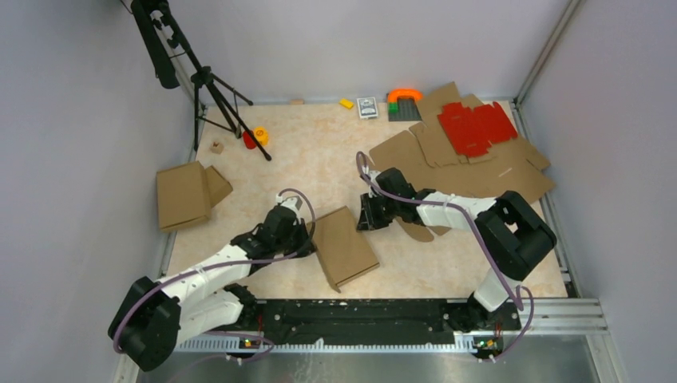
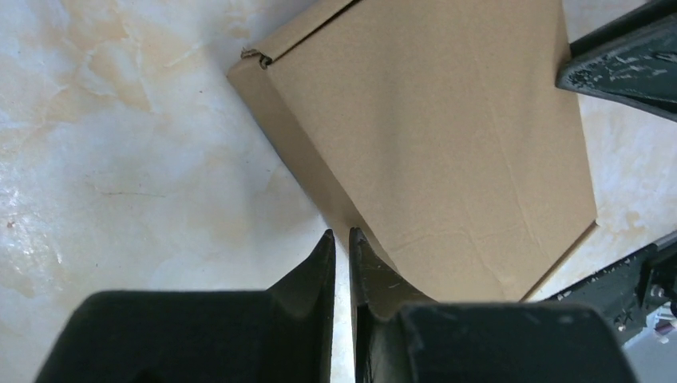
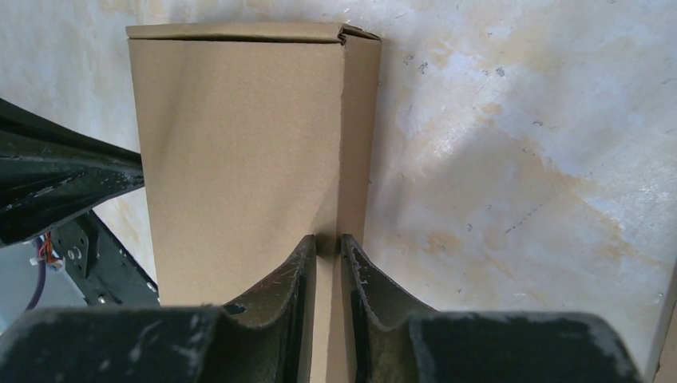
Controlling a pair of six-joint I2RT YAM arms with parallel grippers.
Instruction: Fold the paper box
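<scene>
Box (image 1: 345, 249): closed up into a flat brown carton, laid on the surface (image 1: 319, 159) between the two arms, long axis slanted toward the near right.
Left end effector (image 1: 306, 231): set at the box's left edge – in the left wrist view its fingers (image 2: 319, 271) are pressed almost together, only a thin slit of bare surface is seen between them, and the right finger overlaps the box's edge.
Right end effector (image 1: 370, 215): placed at the box's far right corner – fingers (image 3: 297, 275) drawn nearly together, with the crease between top panel and side wall seen in the slit; whether cardboard is pinched cannot be told.
Red sheet (image 1: 477, 126): laid on flat cardboard sheets (image 1: 495, 171) at the far right, well apart from the box.
Second box (image 1: 184, 195): left at the surface's left edge.
</scene>
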